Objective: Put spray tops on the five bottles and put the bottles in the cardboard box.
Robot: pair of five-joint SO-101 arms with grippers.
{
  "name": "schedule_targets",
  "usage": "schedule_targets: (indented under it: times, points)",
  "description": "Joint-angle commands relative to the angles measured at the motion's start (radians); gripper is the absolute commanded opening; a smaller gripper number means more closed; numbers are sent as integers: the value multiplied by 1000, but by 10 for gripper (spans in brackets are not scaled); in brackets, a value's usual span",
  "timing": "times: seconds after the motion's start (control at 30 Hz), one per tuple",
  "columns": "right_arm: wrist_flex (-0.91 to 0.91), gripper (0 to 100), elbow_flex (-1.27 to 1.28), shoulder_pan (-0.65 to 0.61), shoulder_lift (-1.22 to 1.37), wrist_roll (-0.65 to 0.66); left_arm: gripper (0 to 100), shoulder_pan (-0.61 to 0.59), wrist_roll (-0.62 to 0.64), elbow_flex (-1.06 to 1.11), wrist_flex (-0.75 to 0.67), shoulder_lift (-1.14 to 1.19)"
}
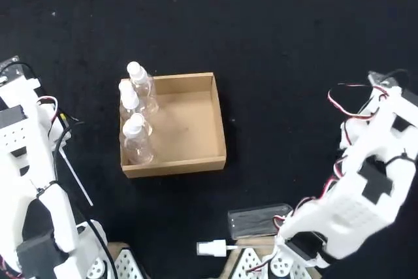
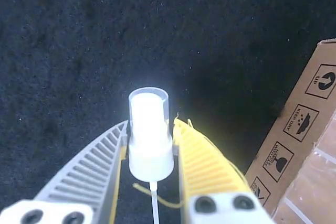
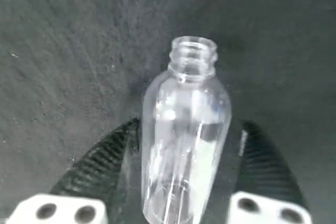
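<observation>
Spray top (image 2: 150,135) pinched in my left gripper (image 2: 150,124), tube (image 2: 154,203) trailing; bottle (image 3: 186,124) between the open jaws of my right gripper (image 3: 190,126), neck (image 3: 193,56) bare. Line tube over neck, insert straight, then twist.

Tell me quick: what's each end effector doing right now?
Left end effector: closed on a spray top.
Right end effector: open around an uncapped bottle.

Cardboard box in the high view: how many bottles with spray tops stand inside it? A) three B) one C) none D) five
A: three bottles with white spray tops stand in a row along one wall of the cardboard box.
</observation>
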Motion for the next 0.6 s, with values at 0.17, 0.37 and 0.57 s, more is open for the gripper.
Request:
schedule_targets:
  times: [0.17,0.37,0.57]
  points:
    - [46,230,-127,-15,79,6,30,7,8,-13,-12,-11]
    - [3,77,-125,-43,48,5,30,7,8,-13,-12,-9]
    - [-34,38,-42,-132,-1,57,30,7,8,-13,-12,-6]
